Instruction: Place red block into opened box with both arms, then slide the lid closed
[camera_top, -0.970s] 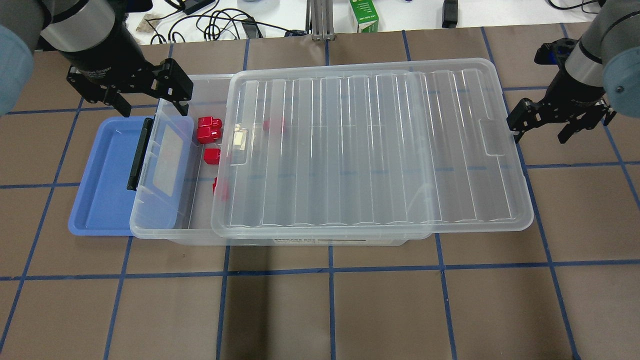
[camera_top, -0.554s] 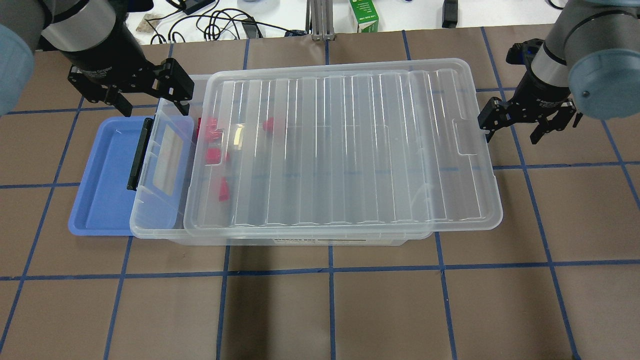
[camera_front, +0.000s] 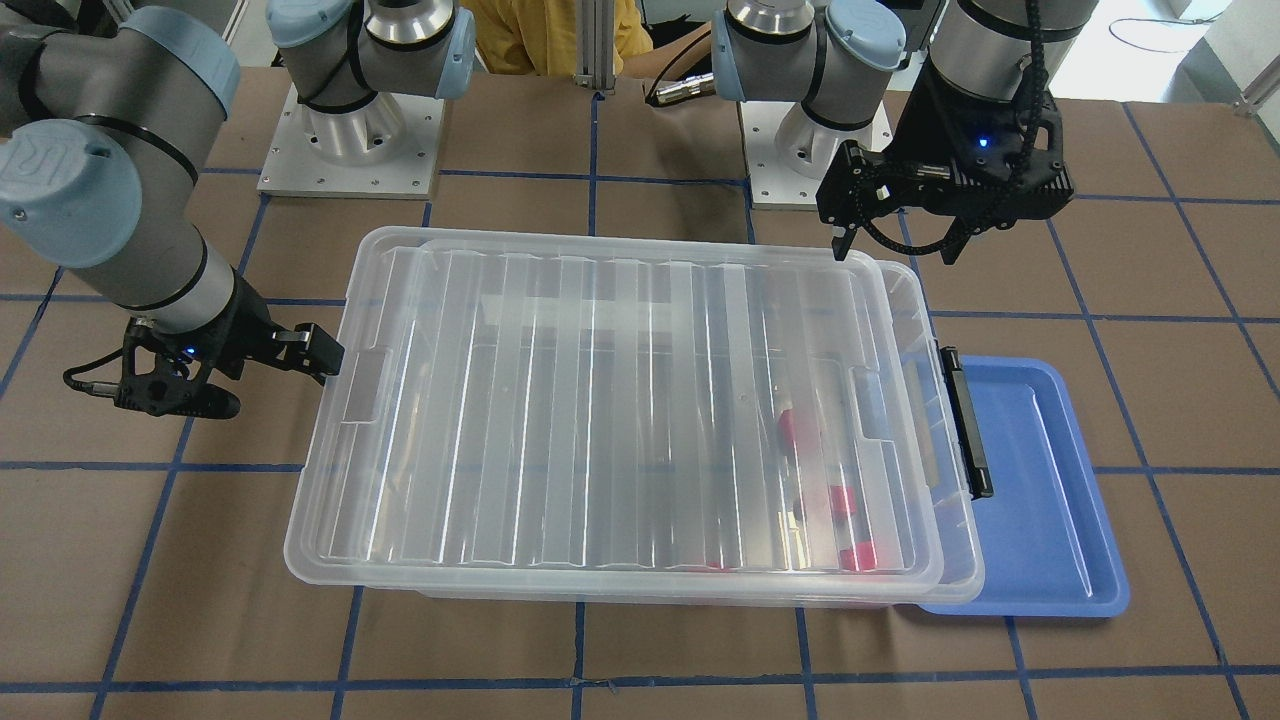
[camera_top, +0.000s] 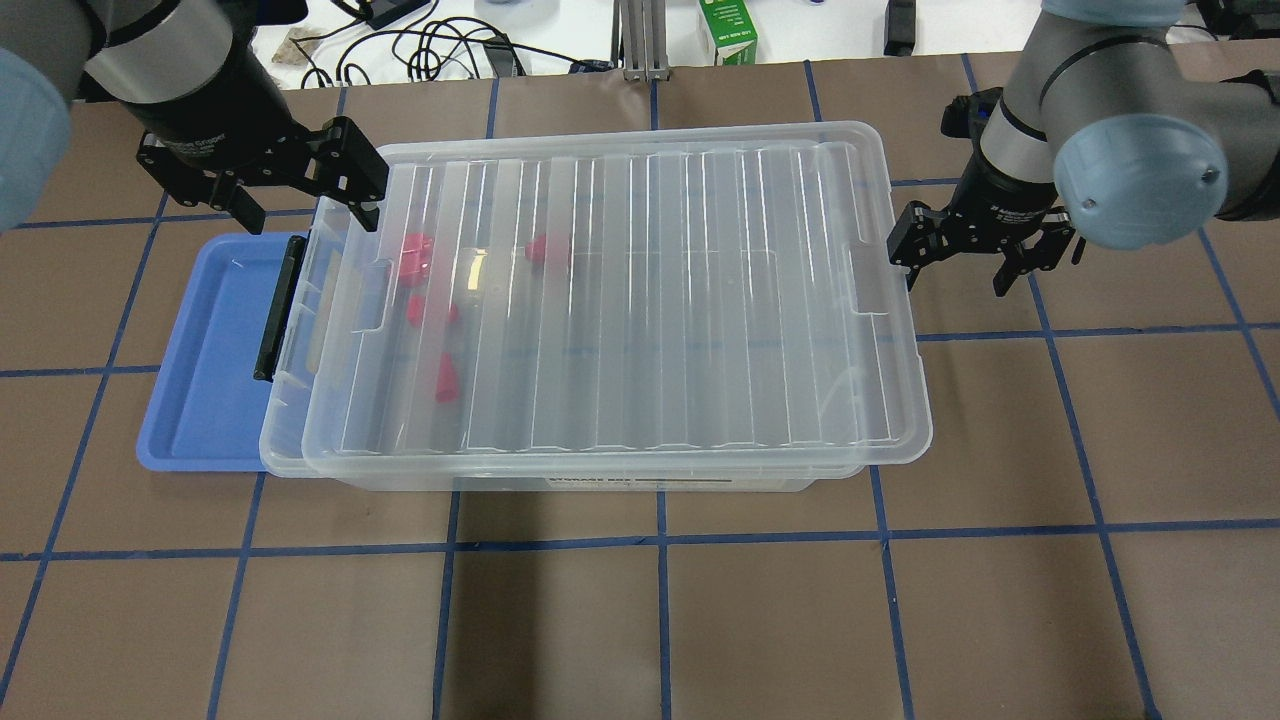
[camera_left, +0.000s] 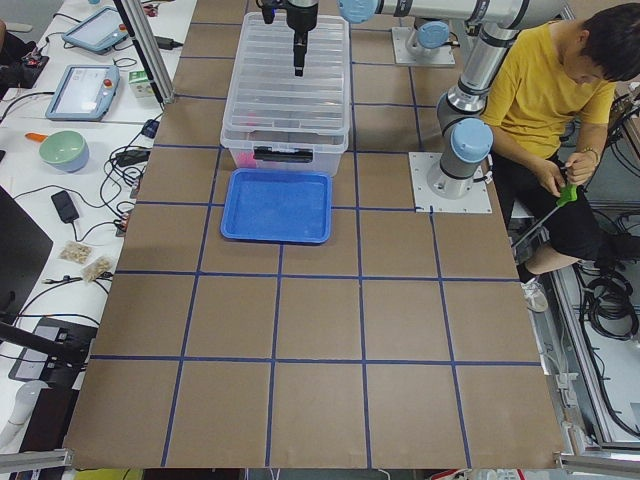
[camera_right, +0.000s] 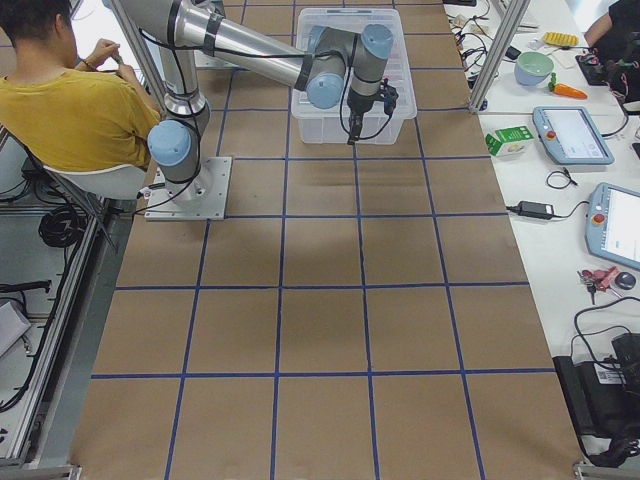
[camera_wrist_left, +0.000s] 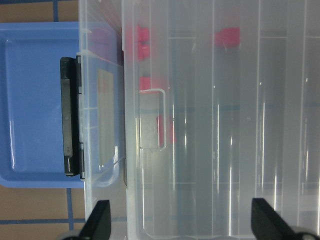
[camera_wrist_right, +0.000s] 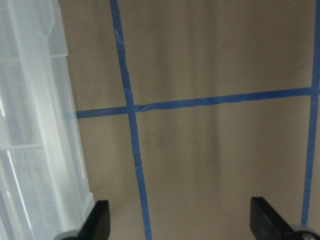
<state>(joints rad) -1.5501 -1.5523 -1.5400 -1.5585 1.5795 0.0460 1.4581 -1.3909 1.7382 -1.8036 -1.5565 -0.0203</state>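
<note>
lid (camera_top: 620, 300) flat on box (camera_top: 600, 483), not fully home: overhangs box end opposite latch (camera_top: 278, 310), narrow strip of box uncovered at latch end. red block (camera_top: 414, 256) plus others like it inside box under lid, bunched toward latch end. right gripper (camera_top: 955, 272): jaws spread wide, empty, outside box at non-latch end, one finger (camera_top: 905, 250) right at lid's short edge; contact can't be confirmed. left gripper (camera_top: 305, 205): jaws spread wide, empty, hovers above box's latch end. blue tray (camera_top: 200, 400) beside box at latch end, box rim overlapping its edge.
</note>
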